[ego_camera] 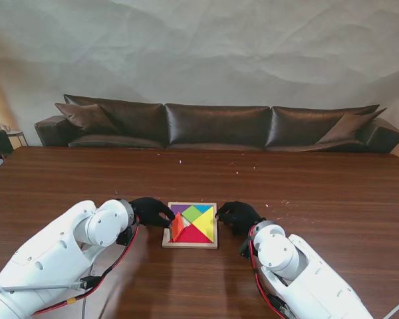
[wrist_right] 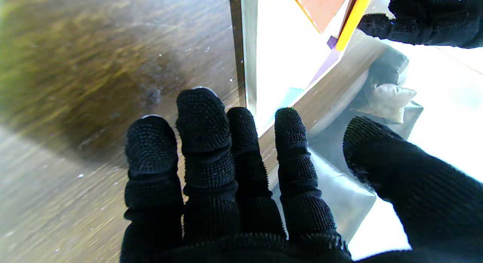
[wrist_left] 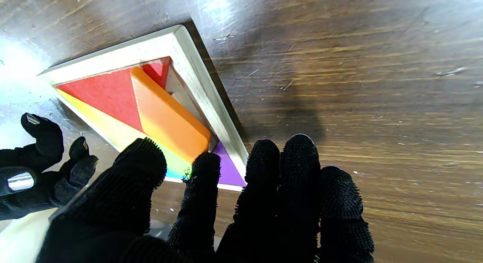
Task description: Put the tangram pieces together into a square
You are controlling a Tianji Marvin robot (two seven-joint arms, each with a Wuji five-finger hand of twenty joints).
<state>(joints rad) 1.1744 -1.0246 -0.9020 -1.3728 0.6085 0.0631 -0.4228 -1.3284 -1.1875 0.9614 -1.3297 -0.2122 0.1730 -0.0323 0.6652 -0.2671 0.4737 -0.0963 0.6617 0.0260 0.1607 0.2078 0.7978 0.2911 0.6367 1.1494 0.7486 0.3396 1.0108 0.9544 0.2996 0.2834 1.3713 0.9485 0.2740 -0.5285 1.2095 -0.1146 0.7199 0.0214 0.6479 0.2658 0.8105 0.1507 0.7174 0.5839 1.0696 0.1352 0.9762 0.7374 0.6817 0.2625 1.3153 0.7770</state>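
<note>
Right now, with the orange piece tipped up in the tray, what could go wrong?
1. The orange piece sits tilted, one edge raised over the red piece; pressing with the left hand may wedge it rather than seat it.
2. A sideways push could slide the wooden tray, since the right hand is only beside its edge and seems not to grip it.
3. The slot under the orange piece is partly hidden, so the fit is uncertain.

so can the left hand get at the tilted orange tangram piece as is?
Probably yes. The left hand is already at the tilted orange tangram piece, its fingertips at the raised edge. Nothing lies between them; the right hand sits on the wooden tray's right side.
</note>
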